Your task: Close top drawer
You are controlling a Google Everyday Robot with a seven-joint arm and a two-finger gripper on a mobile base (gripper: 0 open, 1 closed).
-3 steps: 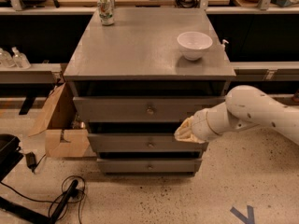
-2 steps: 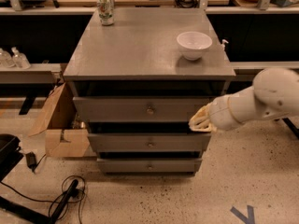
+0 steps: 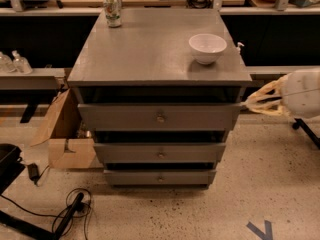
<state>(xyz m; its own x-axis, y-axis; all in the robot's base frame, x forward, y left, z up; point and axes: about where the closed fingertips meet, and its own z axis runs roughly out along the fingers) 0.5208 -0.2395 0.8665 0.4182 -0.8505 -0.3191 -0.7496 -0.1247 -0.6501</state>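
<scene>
The top drawer [image 3: 150, 118] is seen as the uppermost and widest front of the grey cabinet, pulled forward a little, with a dark gap shown above its panel and a small knob set at its centre. The pincer [image 3: 256, 103] is held at the drawer's right end, level with the upper right corner of the front and just beside it; it is shut. A white bowl [image 3: 207, 48] and a can [image 3: 113, 10] are carried on the counter [image 3: 145, 54] above.
</scene>
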